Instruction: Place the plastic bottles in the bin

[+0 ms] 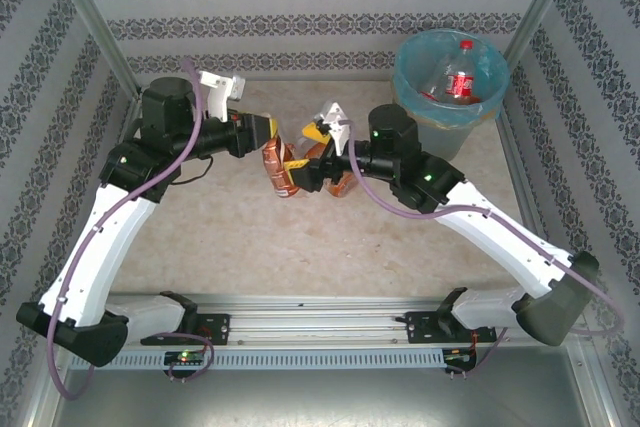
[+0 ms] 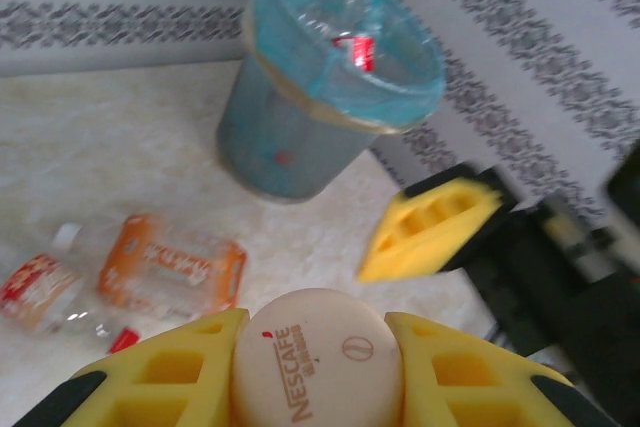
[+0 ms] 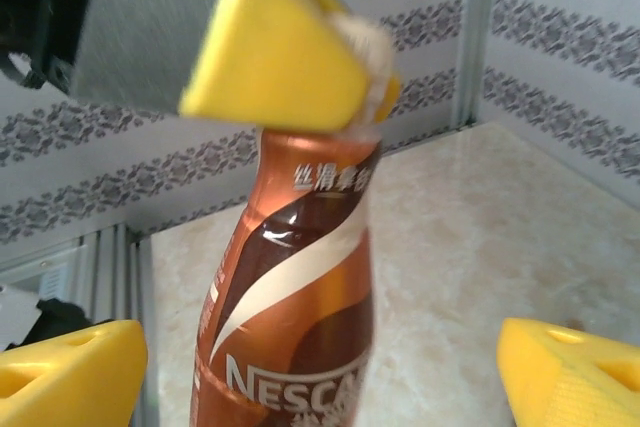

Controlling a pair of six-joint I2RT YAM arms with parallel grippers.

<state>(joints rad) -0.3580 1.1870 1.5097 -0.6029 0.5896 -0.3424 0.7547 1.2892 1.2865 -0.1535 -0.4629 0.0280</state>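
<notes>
One red-capped bottle (image 1: 458,72) in the bin (image 1: 413,59); left gripper (image 2: 316,362) clamps Nescafe bottle (image 3: 290,297), right gripper (image 3: 320,375) wide.

The bin (image 1: 445,137) stands at the far right of the desk (image 1: 250,247), with one bottle inside it. At the centre, the left hand (image 1: 270,132) grips the middle bottle (image 1: 280,167) by its cap, between the spread fingers of the right hand (image 1: 318,157). Two other bottles (image 2: 170,272) lie on the desk nearby.
</notes>
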